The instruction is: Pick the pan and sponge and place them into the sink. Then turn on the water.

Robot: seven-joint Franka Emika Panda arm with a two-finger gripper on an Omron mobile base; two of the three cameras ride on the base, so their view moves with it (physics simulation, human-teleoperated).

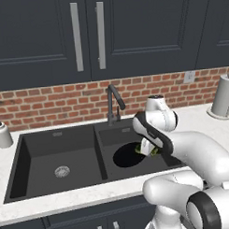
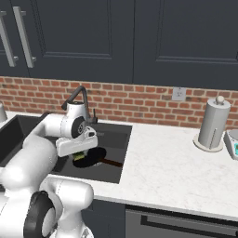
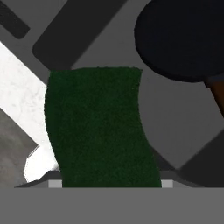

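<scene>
**A:** Which step of the task is in hand?

**B:** Judging by how things lie, the second placing. The pan (image 1: 128,155) already sits in the right basin of the sink (image 1: 24,157), so the sponge (image 3: 103,127) is what is left to put down.

**A:** Start nearest the camera. What does the gripper (image 2: 82,157) hold?

**B:** The sponge. In the hand view its dark green face rises from between the fingers, which show at either side of it. The base views show a yellow-green edge just under the hand, so the jaws are clamped on it, as far apart as the sponge's broad face is wide.

**A:** Where is that relative to the sink?

**B:** Above the right basin, near its front rim. The sponge hangs over the basin floor just beside the pan, with the pan's brown-tinted handle (image 2: 111,162) pointing away to one side.

**A:** What does the next move call for?

**B:** Probably opening the jaws so the sponge drops into the basin, then reaching farther back to the faucet (image 1: 114,103) behind the sink divider, for its side lever. No water runs yet.
</scene>
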